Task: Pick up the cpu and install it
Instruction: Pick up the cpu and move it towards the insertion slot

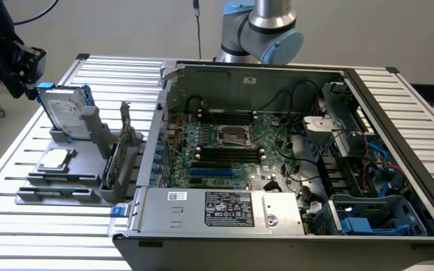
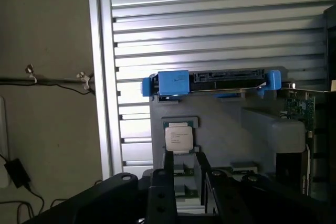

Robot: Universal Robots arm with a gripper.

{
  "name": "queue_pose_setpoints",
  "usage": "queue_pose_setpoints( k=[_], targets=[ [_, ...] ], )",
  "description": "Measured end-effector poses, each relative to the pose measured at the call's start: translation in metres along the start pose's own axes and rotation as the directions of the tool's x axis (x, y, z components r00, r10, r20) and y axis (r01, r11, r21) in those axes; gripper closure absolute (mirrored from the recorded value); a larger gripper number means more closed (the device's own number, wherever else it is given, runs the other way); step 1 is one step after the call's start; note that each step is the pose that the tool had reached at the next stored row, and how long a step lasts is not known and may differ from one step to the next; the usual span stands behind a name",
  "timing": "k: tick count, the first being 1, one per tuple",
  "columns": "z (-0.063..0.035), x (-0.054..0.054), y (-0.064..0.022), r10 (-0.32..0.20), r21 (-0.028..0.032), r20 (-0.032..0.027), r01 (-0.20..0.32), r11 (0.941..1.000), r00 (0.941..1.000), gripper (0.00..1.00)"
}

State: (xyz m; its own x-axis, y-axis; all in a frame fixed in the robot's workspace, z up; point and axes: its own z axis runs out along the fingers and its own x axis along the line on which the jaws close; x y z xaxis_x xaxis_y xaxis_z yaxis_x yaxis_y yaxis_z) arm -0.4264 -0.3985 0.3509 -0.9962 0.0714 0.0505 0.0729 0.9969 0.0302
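**Item: cpu** (image 2: 179,137). A small, thin, flat square chip with a silvery-grey metal top plate, faint printing on it and rounded corners.

**Location:** It lies flat in a shallow recess of a grey fixture (image 1: 59,186) at the exterior view's left, on the slatted aluminium tabletop (image 1: 43,231). It is just near of the upright hard drive (image 1: 65,113) with blue brackets, and well apart from the open computer case (image 1: 247,84).

**Handling (judged):**
- Probably very light and stiff, with no give.
- The smooth plate looks slippery, so a top-down pinch on the faces would be poor.
- Best taken by two opposite edges and kept level.
- The underside contacts are likely delicate; tilting or dropping risks damage.
- The recess walls leave little room beside the edges.

**End effector** (image 2: 184,161): A dark, two-fingered unit, its jaws partly apart and holding nothing. In the wrist view its fingertips (image 2: 167,163) stand either side of the chip's line, above it and not touching.

**Associated materials:**
- Fixture: matte grey moulded plastic with blocky posts.
- Tabletop: ribbed bright metal.
- Case: dark sheet steel.
- Green board: carries a dark metal-framed square socket (image 1: 232,135) between black memory slots, and that socket is unoccupied.
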Motion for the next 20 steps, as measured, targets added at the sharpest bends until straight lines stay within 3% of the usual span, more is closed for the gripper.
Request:
queue_pose_setpoints(
  k=[3,6,7,20],
  targets=[
    [0.0012,0.001,-0.0001,0.0,0.0,0.0,0.0,1.0,1.0,0.53],
    [0.0053,0.002,-0.0002,0.0,-0.0002,0.0003,0.0,1.0,1.0,0.47],
    [0.007,0.003,-0.0004,0.0,-0.0001,0.0001,0.0,1.0,1.0,0.4],
    [0.0312,0.01,0.0013,-0.021,0.0009,-0.0002,0.021,0.9998,0.9998,0.4]
  ],
)
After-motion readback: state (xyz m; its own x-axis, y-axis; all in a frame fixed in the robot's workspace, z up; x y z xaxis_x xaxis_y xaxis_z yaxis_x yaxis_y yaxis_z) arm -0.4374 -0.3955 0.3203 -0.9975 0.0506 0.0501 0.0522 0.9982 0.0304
